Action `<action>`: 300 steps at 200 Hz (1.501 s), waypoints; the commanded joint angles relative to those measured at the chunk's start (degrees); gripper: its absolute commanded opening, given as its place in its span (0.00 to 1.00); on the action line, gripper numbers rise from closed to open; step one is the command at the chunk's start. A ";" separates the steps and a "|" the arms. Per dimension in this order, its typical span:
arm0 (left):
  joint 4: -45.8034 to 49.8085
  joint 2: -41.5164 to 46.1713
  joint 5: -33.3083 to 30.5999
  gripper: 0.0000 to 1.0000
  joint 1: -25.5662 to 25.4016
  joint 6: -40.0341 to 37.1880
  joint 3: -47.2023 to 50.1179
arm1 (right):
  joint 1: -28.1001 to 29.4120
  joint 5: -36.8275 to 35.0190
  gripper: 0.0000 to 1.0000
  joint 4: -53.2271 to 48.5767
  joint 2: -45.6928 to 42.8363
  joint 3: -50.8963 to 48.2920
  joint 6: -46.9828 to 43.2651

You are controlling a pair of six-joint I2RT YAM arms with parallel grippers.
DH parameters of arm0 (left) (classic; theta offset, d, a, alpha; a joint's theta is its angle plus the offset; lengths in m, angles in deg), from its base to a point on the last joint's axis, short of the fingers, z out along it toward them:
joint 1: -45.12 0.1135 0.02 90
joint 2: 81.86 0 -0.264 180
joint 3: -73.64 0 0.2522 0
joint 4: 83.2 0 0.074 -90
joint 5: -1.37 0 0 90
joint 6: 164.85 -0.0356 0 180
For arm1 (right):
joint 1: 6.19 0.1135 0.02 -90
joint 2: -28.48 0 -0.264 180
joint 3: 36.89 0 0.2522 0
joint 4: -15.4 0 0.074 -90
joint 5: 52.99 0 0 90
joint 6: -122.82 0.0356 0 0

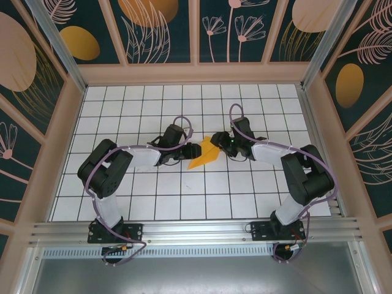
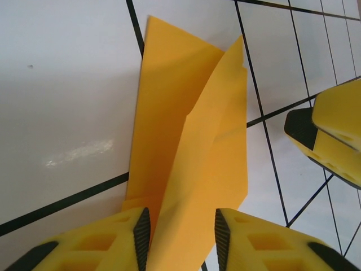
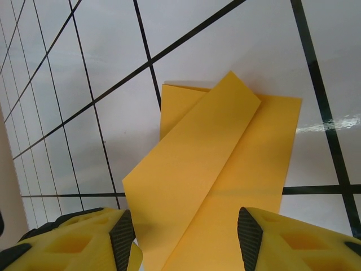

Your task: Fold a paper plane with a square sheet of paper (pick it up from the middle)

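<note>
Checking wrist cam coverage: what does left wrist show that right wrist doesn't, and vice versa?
Left wrist: the right gripper at the right edge. Right wrist: a beige wall strip at far left. Both: folded orange-yellow paper on the white grid floor, passing between open jaws, the left gripper's in one, the right gripper's in the other.

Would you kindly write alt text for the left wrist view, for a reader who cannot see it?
A folded orange-yellow sheet of paper lies on a white table with black grid lines, one long flap standing up. The left gripper straddles its near end, yellow fingers apart, and part of the right gripper shows at the right edge.
</note>
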 commanded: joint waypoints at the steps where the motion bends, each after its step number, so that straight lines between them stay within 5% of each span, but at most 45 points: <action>1: 0.15 -1.50 3.70 0.34 0.50 -1.94 -1.74 | -0.23 -1.03 0.54 1.05 -0.43 0.59 0.82; 52: 1.16 -3.16 4.30 0.27 1.15 -2.65 -2.42 | -1.02 -0.83 0.55 1.88 -2.39 -0.91 0.82; 116: -2.71 0.81 7.15 0.03 1.28 -0.13 -2.77 | -1.90 2.95 0.58 10.30 -6.81 -6.32 1.52; 215: -19.94 10.85 13.05 0.03 2.74 16.64 0.96 | -4.51 12.87 0.64 26.88 -16.62 -11.24 6.53; 300: -22.14 10.68 17.60 0.05 2.76 19.46 2.10 | -5.03 16.80 0.44 30.87 -15.14 -10.09 6.71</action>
